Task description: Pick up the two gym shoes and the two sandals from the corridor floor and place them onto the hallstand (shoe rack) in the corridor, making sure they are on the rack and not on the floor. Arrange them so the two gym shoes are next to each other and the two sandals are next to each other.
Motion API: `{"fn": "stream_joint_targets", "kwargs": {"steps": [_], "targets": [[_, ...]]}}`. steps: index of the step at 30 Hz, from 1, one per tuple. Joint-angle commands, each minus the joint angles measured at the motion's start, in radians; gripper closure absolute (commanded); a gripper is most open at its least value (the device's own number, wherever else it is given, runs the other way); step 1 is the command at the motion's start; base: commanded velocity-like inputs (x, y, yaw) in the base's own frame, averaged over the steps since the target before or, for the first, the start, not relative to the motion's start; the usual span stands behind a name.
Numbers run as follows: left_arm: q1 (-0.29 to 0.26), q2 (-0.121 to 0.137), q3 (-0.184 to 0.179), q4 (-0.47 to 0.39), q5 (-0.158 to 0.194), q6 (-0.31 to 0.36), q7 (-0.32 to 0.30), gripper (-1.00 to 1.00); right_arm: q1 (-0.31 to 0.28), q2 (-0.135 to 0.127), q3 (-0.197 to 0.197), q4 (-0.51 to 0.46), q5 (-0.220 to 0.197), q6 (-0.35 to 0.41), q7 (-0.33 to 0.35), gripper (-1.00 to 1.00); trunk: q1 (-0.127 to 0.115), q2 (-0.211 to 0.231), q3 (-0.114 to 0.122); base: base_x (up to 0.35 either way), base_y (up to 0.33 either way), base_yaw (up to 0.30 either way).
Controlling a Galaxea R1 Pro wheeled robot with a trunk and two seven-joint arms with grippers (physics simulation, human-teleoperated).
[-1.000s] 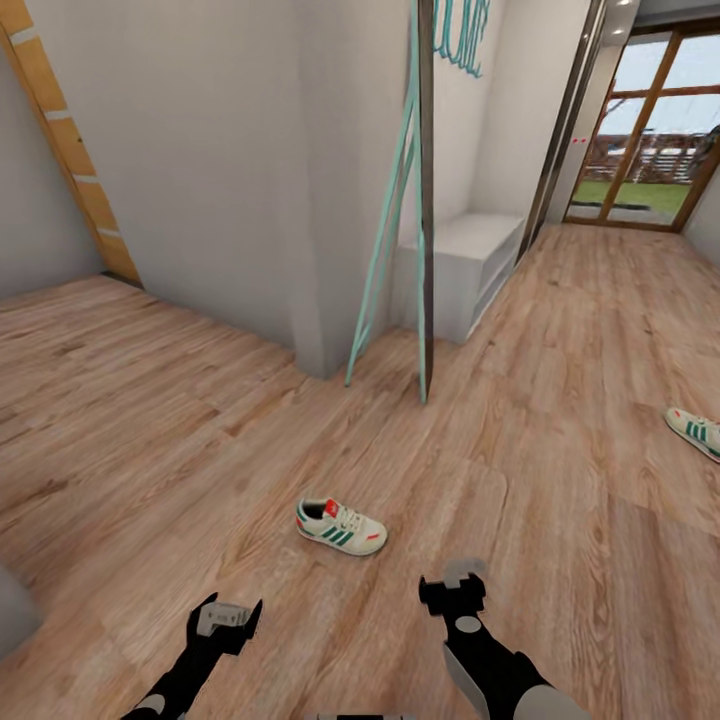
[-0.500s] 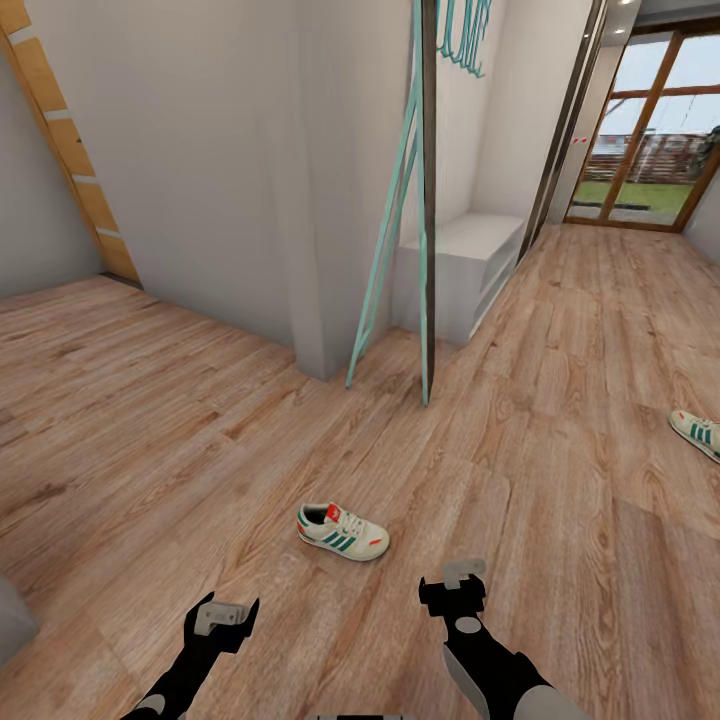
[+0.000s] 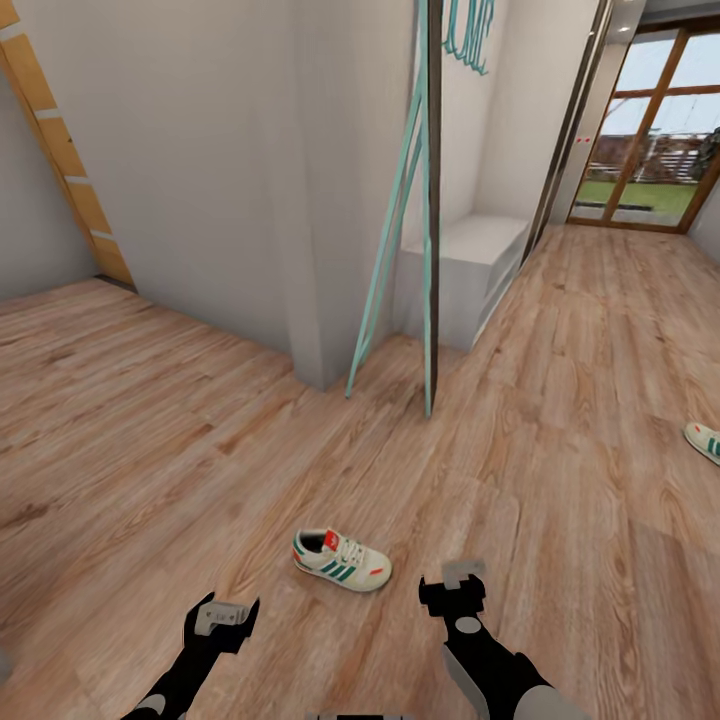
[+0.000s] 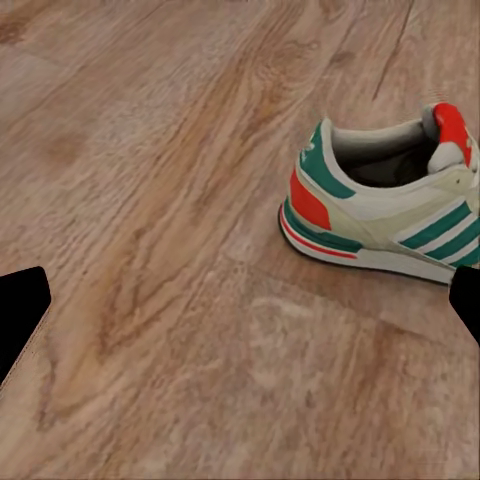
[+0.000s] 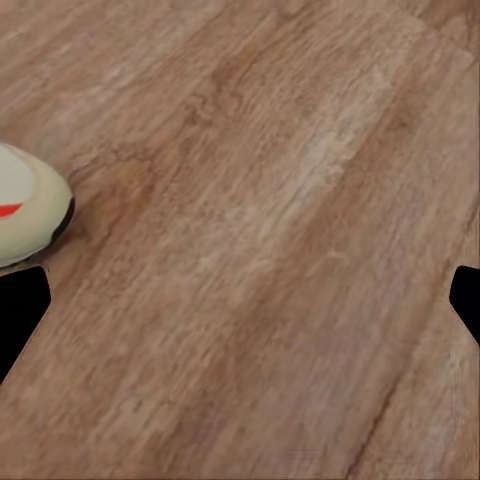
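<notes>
Jaws apart on both grippers; gym shoe (image 3: 340, 561) (upright) lies crosswise, toe rightward.

The corridor floor (image 3: 560, 400) looks like matt wood-grain planking in light brown, with visible knots and streaks. The nearer gym shoe (image 3: 341, 560) has a smooth cream upper that reads as leather or suede, flat green stripes, a red heel patch, cloth laces and a rubbery sole. The walls (image 3: 200, 150) are plain, smooth and matt.
</notes>
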Motion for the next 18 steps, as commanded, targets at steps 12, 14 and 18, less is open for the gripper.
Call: {"fn": "stream_joint_targets", "kwargs": {"steps": [12,14,18], "targets": [[0.000,0.000,0.001,0.000,0.000,0.000,0.000,-1.00,0.000,0.000,-0.001,0.038,0.001,0.000,-0.003,-1.00,0.000,0.000,0.000,0.329,0.000,0.000],[0.000,0.000,0.002,0.000,0.000,0.000,0.000,-1.00,0.000,0.000,-0.001,0.043,0.001,0.000,-0.003,-1.00,0.000,0.000,0.000,0.168,0.000,0.000],[0.000,0.000,0.003,0.000,0.000,0.000,0.000,-1.00,0.000,0.000,-0.001,0.048,0.001,0.000,-0.003,-1.00,0.000,0.000,0.000,0.088,0.000,0.000]]}}
